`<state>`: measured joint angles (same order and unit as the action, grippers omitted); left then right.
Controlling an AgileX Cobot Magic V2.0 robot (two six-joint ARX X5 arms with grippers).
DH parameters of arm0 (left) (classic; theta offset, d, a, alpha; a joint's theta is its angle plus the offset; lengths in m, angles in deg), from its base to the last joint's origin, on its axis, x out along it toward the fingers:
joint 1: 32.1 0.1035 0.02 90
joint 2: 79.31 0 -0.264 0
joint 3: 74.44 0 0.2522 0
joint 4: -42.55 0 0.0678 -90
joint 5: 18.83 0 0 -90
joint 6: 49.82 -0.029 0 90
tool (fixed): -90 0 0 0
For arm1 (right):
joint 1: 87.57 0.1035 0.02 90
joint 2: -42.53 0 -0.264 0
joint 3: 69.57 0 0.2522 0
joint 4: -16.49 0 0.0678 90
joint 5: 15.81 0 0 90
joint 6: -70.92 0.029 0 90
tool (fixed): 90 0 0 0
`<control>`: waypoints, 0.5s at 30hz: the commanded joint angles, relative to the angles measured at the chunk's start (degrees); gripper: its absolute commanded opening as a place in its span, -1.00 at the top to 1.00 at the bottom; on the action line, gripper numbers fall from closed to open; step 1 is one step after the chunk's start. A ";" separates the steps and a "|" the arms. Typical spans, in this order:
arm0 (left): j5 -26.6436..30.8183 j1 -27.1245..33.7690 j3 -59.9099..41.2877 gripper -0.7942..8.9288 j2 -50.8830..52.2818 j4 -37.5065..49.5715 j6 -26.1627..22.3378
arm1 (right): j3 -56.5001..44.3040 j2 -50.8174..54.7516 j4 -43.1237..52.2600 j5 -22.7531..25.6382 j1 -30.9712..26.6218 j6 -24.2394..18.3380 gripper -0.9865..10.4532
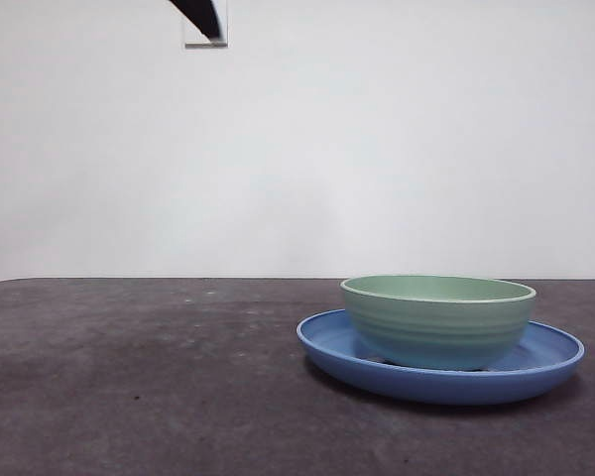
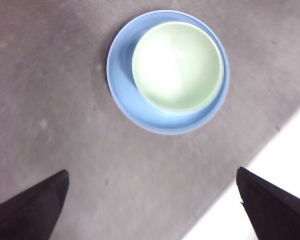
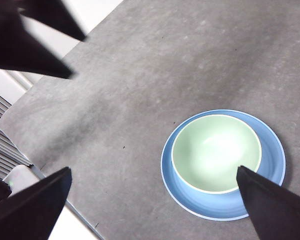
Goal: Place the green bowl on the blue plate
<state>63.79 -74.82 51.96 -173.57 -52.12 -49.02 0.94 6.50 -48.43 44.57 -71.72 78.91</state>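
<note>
Dark grey surface (image 1: pixel 129 377): green bowl (image 1: pixel 438 319) sits upright on blue plate (image 1: pixel 441 372). Left tool (image 2: pixel 150 205) and right tool (image 3: pixel 155 205) gape empty overhead; best stay clear.

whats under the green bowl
The blue plate is under the green bowl, on the table. The bowl sits roughly centred on it, and the plate's rim shows all round. The part of the plate beneath the bowl's base is covered. Both grippers are clear, jaws open.
</note>
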 commanded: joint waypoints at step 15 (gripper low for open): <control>0.07 -0.31 -46.47 -0.47 50.82 27.80 1.51 | 1.05 -0.20 0.48 0.07 0.28 0.57 -0.22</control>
<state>63.79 -74.82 6.83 -124.06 -25.93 -48.61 0.94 6.50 -48.43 44.57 -71.72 78.91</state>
